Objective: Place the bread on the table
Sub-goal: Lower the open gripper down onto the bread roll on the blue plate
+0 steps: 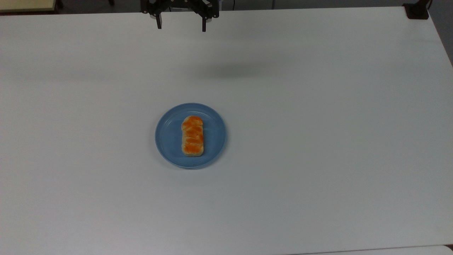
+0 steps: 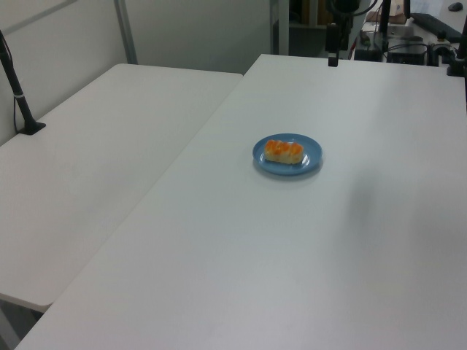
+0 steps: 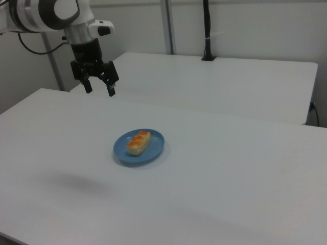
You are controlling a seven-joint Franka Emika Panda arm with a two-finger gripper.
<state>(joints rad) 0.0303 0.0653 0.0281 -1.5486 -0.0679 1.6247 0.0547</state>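
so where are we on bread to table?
Nothing looks done: the bread lies on the blue plate. In hand: nothing; the gripper hangs open and empty above the table, off toward the top view's upper edge. Left: reach, grasp, lift, set it on bare tabletop.

Matt white table (image 1: 318,141), orange-glazed bread (image 1: 193,136)

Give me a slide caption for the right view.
Open hand above the table; bread on blue plate.

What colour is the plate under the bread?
The plate is plain blue, clearest in the top view, with the bread lying on it.
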